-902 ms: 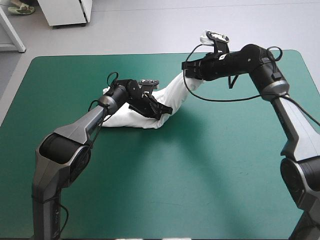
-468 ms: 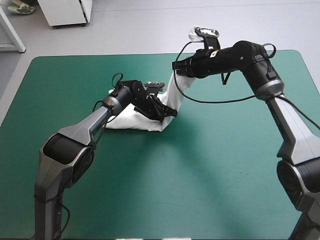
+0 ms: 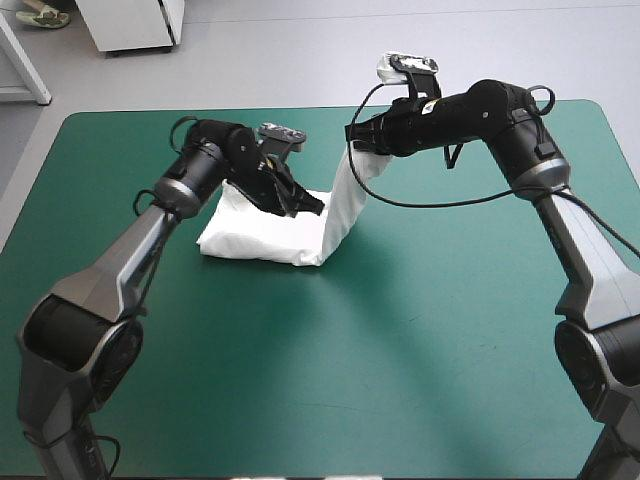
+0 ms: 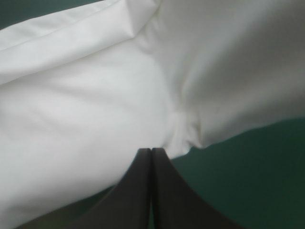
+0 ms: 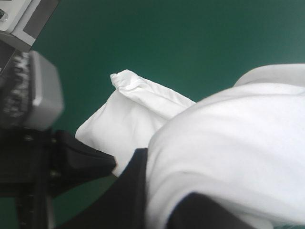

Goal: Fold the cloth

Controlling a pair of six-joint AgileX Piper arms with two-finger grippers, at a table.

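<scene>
The white T-shirt lies as a folded bundle at the middle of the teal-green table. One end rises from its right edge as a steep strip. My right gripper holds the top of that strip above the table; in the right wrist view it is shut with white cloth between the black fingers. My left gripper hovers over the bundle's far right part, beside the strip. In the left wrist view it is shut in one pointed arch, its tip at a small pucker in the T-shirt.
Bare teal-green cover spreads all around the bundle, widest toward the near edge. The left arm's forearm slants over the table's left part. In the right wrist view the left gripper sits close beside the lifted cloth.
My left gripper has drawn back from the bundle's near right corner toward the far left, uncovering the fold. The right gripper shifted left earlier and now holds still, the strip standing steeper.
</scene>
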